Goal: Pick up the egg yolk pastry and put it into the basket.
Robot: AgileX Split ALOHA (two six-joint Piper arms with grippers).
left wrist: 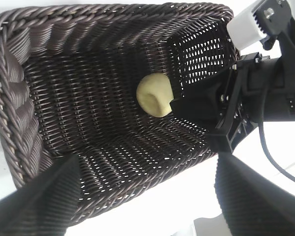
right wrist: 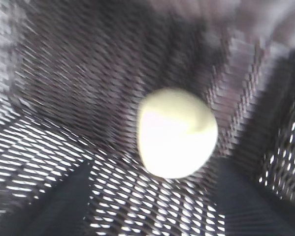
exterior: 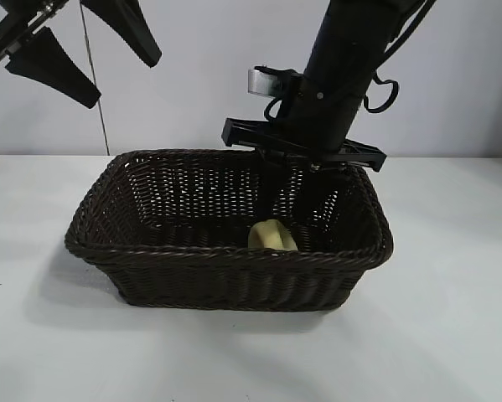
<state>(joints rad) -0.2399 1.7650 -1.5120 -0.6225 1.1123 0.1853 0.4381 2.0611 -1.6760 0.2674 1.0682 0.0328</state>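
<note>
The egg yolk pastry (exterior: 272,237), a small pale yellow lump, lies on the floor of the dark woven basket (exterior: 234,255), towards its right end. My right gripper (exterior: 286,205) reaches down into the basket just above the pastry. In the right wrist view its fingers (right wrist: 53,206) stand wide apart, open, and the pastry (right wrist: 177,132) rests on the weave beyond them, free of both. From above, the left wrist view shows the pastry (left wrist: 154,94) beside a dark finger of the right gripper (left wrist: 196,105). My left gripper (exterior: 123,79) hangs high at the upper left, open and empty.
The basket (left wrist: 19,98) stands in the middle of a white table (exterior: 452,335), with a pale wall behind. The right arm (exterior: 343,67) slants down over the basket's back right rim. A thin cable (exterior: 95,84) hangs by the left gripper.
</note>
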